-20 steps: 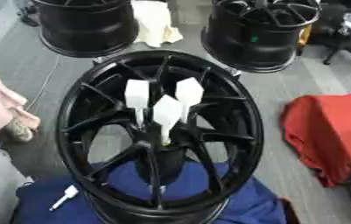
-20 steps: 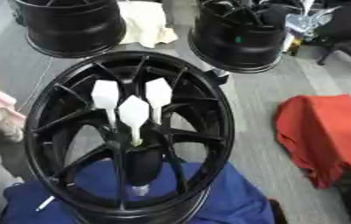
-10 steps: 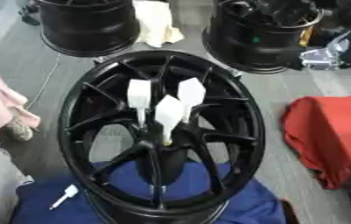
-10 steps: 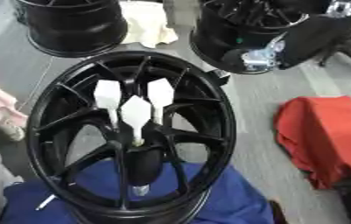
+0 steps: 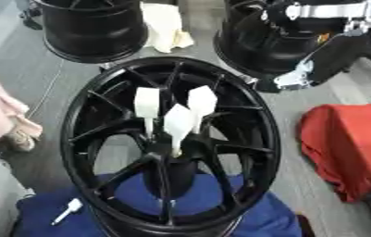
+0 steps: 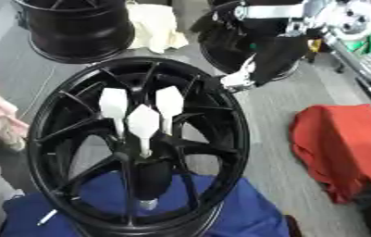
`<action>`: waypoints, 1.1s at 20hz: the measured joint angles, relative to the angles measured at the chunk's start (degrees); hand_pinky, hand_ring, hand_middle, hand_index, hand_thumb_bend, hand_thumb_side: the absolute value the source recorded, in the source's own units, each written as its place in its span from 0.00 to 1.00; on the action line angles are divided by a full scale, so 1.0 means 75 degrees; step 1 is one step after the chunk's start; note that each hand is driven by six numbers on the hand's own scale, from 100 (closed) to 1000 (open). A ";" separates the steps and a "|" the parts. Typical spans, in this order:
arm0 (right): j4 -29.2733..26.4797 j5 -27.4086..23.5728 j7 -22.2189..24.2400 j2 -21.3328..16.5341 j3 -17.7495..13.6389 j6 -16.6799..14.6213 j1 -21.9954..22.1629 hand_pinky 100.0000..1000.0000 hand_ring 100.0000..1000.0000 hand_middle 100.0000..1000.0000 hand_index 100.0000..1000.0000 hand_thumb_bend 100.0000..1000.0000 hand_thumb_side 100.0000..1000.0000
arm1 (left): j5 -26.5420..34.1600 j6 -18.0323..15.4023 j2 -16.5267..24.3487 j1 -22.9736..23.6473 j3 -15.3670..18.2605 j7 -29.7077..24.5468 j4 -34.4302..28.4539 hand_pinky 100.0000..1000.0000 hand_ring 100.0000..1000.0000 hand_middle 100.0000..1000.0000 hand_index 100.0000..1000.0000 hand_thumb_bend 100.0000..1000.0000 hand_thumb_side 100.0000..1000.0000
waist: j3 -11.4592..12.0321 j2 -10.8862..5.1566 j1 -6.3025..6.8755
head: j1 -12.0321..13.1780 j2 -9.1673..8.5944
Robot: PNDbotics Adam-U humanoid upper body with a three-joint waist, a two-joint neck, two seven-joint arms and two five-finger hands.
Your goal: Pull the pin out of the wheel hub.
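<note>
A black wheel hub (image 5: pixel 99 139) fills the middle of the frame, lying on a blue cloth (image 5: pixel 220 208) on the grey floor. Three white pins (image 5: pixel 178 122) with flat flared tops stand in its centre, close together. Two more black wheels (image 5: pixel 91 28) sit at the top, with a cream rag (image 5: pixel 165 25) between them, and a red cloth (image 5: pixel 346 148) lies at right. The right hand (image 6: pixel 241 78) reaches in from the upper right, just above the hub's rim; whether its fingers are curled cannot be told.
</note>
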 measured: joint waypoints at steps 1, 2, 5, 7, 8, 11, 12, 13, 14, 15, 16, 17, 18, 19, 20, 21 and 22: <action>0.0092 0.0030 0.0007 0.0070 0.0031 -0.0020 -0.0035 0.82 0.88 0.86 0.96 0.41 0.33 | 0.0000 0.0002 0.0000 -0.0002 0.0000 -0.0002 -0.0009 0.71 0.48 0.52 0.74 0.13 0.76 | 0.0010 0.0008 0.0000 | -0.0010 -0.0001; 0.0184 0.0070 0.0005 0.0145 0.0056 -0.0044 -0.0063 0.82 0.88 0.86 0.96 0.41 0.33 | 0.0000 0.0004 -0.0001 -0.0004 0.0000 -0.0004 -0.0010 0.71 0.48 0.52 0.74 0.13 0.76 | 0.0021 0.0017 0.0001 | -0.0017 -0.0003; 0.0487 0.0225 -0.0030 0.0383 0.0124 -0.0119 -0.0165 0.82 0.88 0.86 0.96 0.41 0.33 | 0.0000 0.0012 -0.0002 -0.0016 -0.0001 -0.0012 -0.0012 0.71 0.48 0.52 0.74 0.13 0.76 | 0.0026 0.0032 0.0003 | -0.0044 -0.0020; 0.0695 0.0356 -0.0056 0.0540 0.0160 -0.0180 -0.0228 0.83 0.88 0.86 0.96 0.41 0.33 | 0.0000 0.0013 -0.0002 -0.0027 -0.0001 -0.0013 -0.0013 0.71 0.48 0.52 0.74 0.13 0.76 | 0.0032 0.0044 0.0007 | -0.0057 -0.0040; 0.0797 0.0416 -0.0066 0.0619 0.0188 -0.0215 -0.0250 0.83 0.89 0.86 0.96 0.41 0.33 | 0.0000 0.0013 -0.0003 -0.0036 -0.0001 -0.0013 -0.0013 0.71 0.48 0.52 0.74 0.13 0.76 | 0.0037 0.0056 0.0008 | -0.0061 -0.0057; 0.1089 0.0570 -0.0089 0.0846 0.0245 -0.0318 -0.0305 0.82 0.88 0.84 0.96 0.40 0.34 | 0.0000 0.0013 -0.0005 -0.0060 -0.0003 -0.0013 -0.0015 0.71 0.48 0.52 0.74 0.13 0.76 | 0.0057 0.0075 0.0020 | -0.0087 -0.0060; 0.1180 0.0613 -0.0097 0.0910 0.0265 -0.0350 -0.0309 0.82 0.88 0.84 0.96 0.40 0.34 | 0.0000 0.0013 -0.0005 -0.0060 -0.0003 -0.0013 -0.0015 0.71 0.48 0.52 0.74 0.13 0.76 | 0.0064 0.0076 0.0024 | -0.0099 -0.0060; 0.1273 0.0658 -0.0107 0.0975 0.0285 -0.0381 -0.0320 0.82 0.87 0.84 0.96 0.40 0.34 | 0.0000 0.0013 -0.0006 -0.0060 -0.0003 -0.0013 -0.0017 0.71 0.48 0.52 0.74 0.13 0.76 | 0.0068 0.0079 0.0028 | -0.0116 -0.0060; 0.1371 0.0687 -0.0126 0.1044 0.0290 -0.0408 -0.0338 0.82 0.87 0.84 0.96 0.40 0.34 | 0.0000 0.0013 -0.0006 -0.0061 -0.0003 -0.0013 -0.0018 0.71 0.48 0.52 0.74 0.13 0.76 | 0.0070 0.0081 0.0030 | -0.0125 -0.0060; 0.1470 0.0728 -0.0145 0.1111 0.0306 -0.0432 -0.0360 0.82 0.87 0.83 0.95 0.40 0.34 | 0.0000 0.0013 -0.0007 -0.0063 -0.0004 -0.0013 -0.0022 0.71 0.48 0.52 0.74 0.13 0.76 | 0.0073 0.0083 0.0030 | -0.0127 -0.0061; 0.1566 0.0766 -0.0164 0.1178 0.0326 -0.0455 -0.0369 0.82 0.87 0.83 0.95 0.40 0.34 | 0.0000 0.0014 -0.0008 -0.0066 -0.0004 -0.0014 -0.0029 0.71 0.48 0.52 0.74 0.13 0.76 | 0.0078 0.0084 0.0030 | -0.0129 -0.0061; 0.1661 0.0807 -0.0175 0.1245 0.0336 -0.0484 -0.0370 0.82 0.87 0.83 0.95 0.40 0.35 | 0.0000 0.0015 -0.0008 -0.0069 -0.0004 -0.0015 -0.0038 0.71 0.48 0.52 0.74 0.13 0.76 | 0.0081 0.0089 0.0030 | -0.0132 -0.0061; 0.1755 0.0846 -0.0181 0.1307 0.0348 -0.0512 -0.0370 0.82 0.86 0.82 0.95 0.40 0.35 | 0.0000 0.0015 -0.0009 -0.0072 -0.0004 -0.0015 -0.0054 0.71 0.48 0.52 0.74 0.13 0.76 | 0.0082 0.0097 0.0032 | -0.0139 -0.0061; 0.1851 0.0884 -0.0189 0.1367 0.0368 -0.0541 -0.0371 0.82 0.86 0.82 0.95 0.40 0.34 | 0.0000 0.0016 -0.0010 -0.0077 -0.0004 -0.0016 -0.0059 0.71 0.48 0.52 0.74 0.13 0.76 | 0.0084 0.0102 0.0034 | -0.0149 -0.0061; 0.1945 0.0919 -0.0200 0.1425 0.0378 -0.0563 -0.0371 0.81 0.86 0.82 0.95 0.40 0.34 | 0.0000 0.0017 -0.0011 -0.0081 -0.0005 -0.0017 -0.0060 0.71 0.48 0.52 0.74 0.13 0.76 | 0.0088 0.0104 0.0038 | -0.0159 -0.0061; 0.2034 0.0944 -0.0206 0.1482 0.0382 -0.0595 -0.0371 0.81 0.86 0.82 0.95 0.40 0.34 | 0.0000 0.0018 -0.0013 -0.0086 -0.0005 -0.0018 -0.0061 0.71 0.48 0.52 0.74 0.13 0.76 | 0.0093 0.0105 0.0043 | -0.0166 -0.0061; 0.2115 0.0964 -0.0205 0.1534 0.0394 -0.0624 -0.0372 0.81 0.86 0.81 0.94 0.40 0.34 | 0.0000 0.0021 -0.0016 -0.0094 -0.0005 -0.0021 -0.0062 0.71 0.48 0.52 0.74 0.13 0.76 | 0.0099 0.0108 0.0046 | -0.0175 -0.0061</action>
